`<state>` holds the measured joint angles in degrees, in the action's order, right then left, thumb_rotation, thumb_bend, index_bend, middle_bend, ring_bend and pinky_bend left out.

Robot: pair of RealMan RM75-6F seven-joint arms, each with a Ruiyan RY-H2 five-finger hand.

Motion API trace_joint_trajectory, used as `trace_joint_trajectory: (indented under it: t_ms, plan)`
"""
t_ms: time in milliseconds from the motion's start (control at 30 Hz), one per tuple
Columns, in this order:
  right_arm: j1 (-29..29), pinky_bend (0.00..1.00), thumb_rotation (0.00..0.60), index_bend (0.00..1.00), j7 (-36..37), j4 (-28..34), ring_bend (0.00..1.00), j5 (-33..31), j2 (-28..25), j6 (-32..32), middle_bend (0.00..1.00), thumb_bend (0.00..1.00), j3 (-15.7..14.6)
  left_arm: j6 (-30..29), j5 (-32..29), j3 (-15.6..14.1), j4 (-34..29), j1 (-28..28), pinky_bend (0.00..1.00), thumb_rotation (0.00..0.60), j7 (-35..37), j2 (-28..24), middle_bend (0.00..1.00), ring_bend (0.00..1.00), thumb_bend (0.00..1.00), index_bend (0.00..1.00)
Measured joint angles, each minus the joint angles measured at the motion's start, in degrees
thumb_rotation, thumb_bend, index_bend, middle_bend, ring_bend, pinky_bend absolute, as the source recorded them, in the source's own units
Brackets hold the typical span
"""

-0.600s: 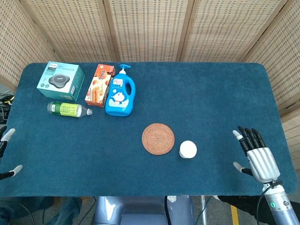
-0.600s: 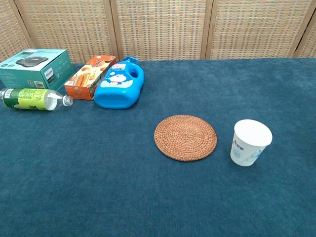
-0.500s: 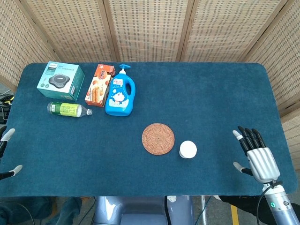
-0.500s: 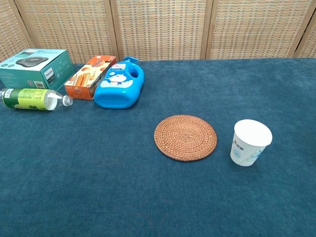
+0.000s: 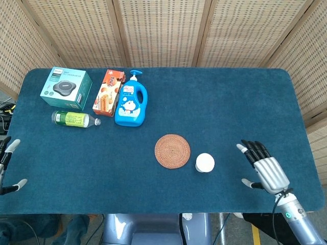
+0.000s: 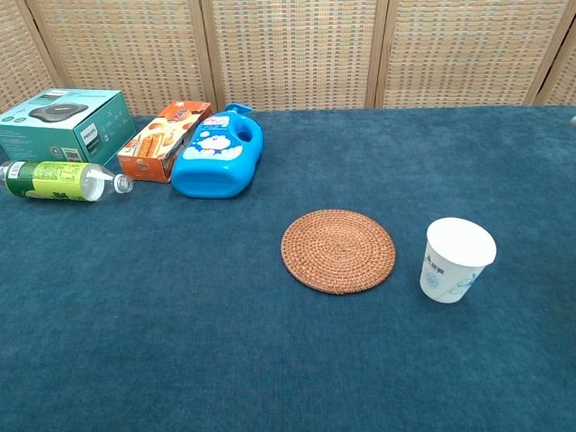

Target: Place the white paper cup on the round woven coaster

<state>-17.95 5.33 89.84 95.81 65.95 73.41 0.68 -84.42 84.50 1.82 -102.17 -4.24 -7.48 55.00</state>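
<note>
The white paper cup (image 5: pixel 205 163) (image 6: pixel 456 259) stands upright on the blue cloth, just right of the round woven coaster (image 5: pixel 172 150) (image 6: pixel 338 250), apart from it. My right hand (image 5: pixel 264 170) hovers open to the right of the cup, fingers spread, holding nothing. At the left table edge my left hand (image 5: pixel 6 166) shows only partly, fingers apart and empty. The chest view shows neither hand clearly.
At the back left lie a teal box (image 5: pixel 66 89), an orange snack box (image 5: pixel 108 92), a blue detergent bottle (image 5: pixel 131 101) and a green-labelled plastic bottle (image 5: pixel 75 119) on its side. Woven screens stand behind the table (image 5: pixel 230 102).
My right hand has moved left, closer to the cup. The left hand has shifted slightly. The cup and coaster have not moved.
</note>
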Motion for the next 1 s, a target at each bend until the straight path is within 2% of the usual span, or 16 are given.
trace_joint_trajectory:
  t_ms: [267,400,567,633,733,800,900,1000]
  plan:
    - [-9.33,0.00,0.600,0.07,2.62,-0.26,0.00,0.31,1.55,-14.33,0.03,0.00,0.42,2.21,-2.16,0.53,-0.19,-1.28,0.00,0.600,-2.79,1.06,0.00,0.00,0.00,0.00]
    - [-13.36,0.01,0.600,0.10,1.80,-1.01,0.00,-2.37,4.42,-21.17,0.09,0.00,1.12,2.80,-2.47,0.50,-0.19,-1.57,0.00,0.600,-3.59,1.34,0.00,0.00,0.00,0.00]
    - [-16.25,0.04,0.600,0.16,-1.29,-2.05,0.01,-6.30,7.69,-25.37,0.12,0.00,2.17,4.01,-3.38,0.57,-0.07,-2.16,0.00,0.600,-4.21,1.68,0.00,0.00,0.00,0.00]
    - [-16.90,0.09,0.600,0.20,-2.95,-2.71,0.04,-7.84,8.86,-26.56,0.15,0.00,2.58,4.27,-3.64,0.63,0.01,-2.33,0.00,0.600,-4.21,1.75,0.00,0.00,0.00,0.00]
    - [-17.42,0.24,0.600,0.28,-5.02,-3.54,0.13,-10.18,10.61,-27.26,0.24,0.02,3.26,4.38,-3.88,0.70,0.08,-2.39,0.00,0.600,-4.14,1.76,0.00,0.00,0.00,0.00]
    - [-17.58,0.39,0.600,0.38,-6.47,-4.29,0.24,-11.17,11.79,-27.14,0.33,0.06,3.71,4.49,-4.23,0.81,0.16,-2.44,0.00,0.600,-3.85,1.73,0.00,0.00,0.00,0.00]
    - [-17.55,0.58,0.600,0.45,-9.05,-6.10,0.38,-12.04,13.88,-25.76,0.44,0.11,4.27,5.07,-4.81,0.95,0.31,-2.69,0.00,0.600,-3.46,1.65,0.00,0.00,0.00,0.00]
    - [-17.42,0.64,0.600,0.46,-11.03,-7.98,0.42,-12.55,15.99,-23.47,0.49,0.16,4.77,5.43,-5.01,0.97,0.35,-2.93,0.00,0.600,-3.46,1.65,0.00,0.00,0.00,0.00]
